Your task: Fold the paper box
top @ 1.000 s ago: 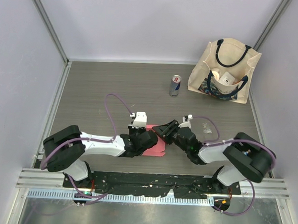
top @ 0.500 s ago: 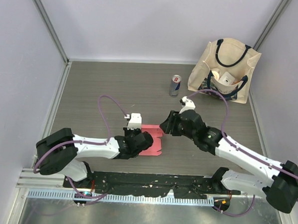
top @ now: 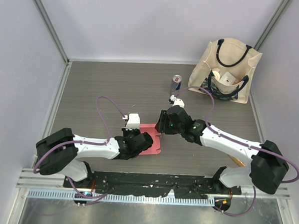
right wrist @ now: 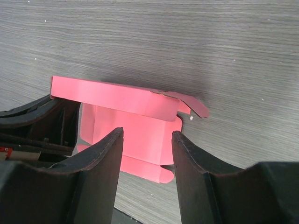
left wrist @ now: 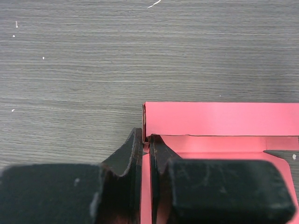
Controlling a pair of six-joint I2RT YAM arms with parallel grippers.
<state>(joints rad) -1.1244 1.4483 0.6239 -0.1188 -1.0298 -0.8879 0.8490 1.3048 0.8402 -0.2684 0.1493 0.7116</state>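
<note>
Paper box (top: pixel 156 145) sits low centre in the top view, on the table (top: pixel 101 84), partly formed. In the right wrist view one long wall stands up along its upper edge and a loose tab curls out at the upper right. The other panels lie flat.

Left gripper (left wrist: pixel 145 140): clenched on the paper box, thin card of the left end wall pinched between the fingers (left wrist: pixel 131 154), right at the corner below the raised long wall.

Right gripper (right wrist: pixel 147 140): released, jaws spread, hovering over the flat middle panel. No contact that I can make out.

Step in hand (my reading): raise and tuck the next flap while the left pinch anchors the corner.
- Hold the left pinch steady so the sheet cannot slide.
- Bring the right gripper down at the loose tab or the lower flap.
- Bend along the crease, not across it.
- Press lightly, since thin card is likely to buckle.

Count:
- 1 paper box
- 1 drinks can (top: pixel 176 85)
- 1 tote bag (top: pixel 204 69), upper right
- 1 white box (top: pixel 227 77) inside the tote bag
- 2 grippers
</note>
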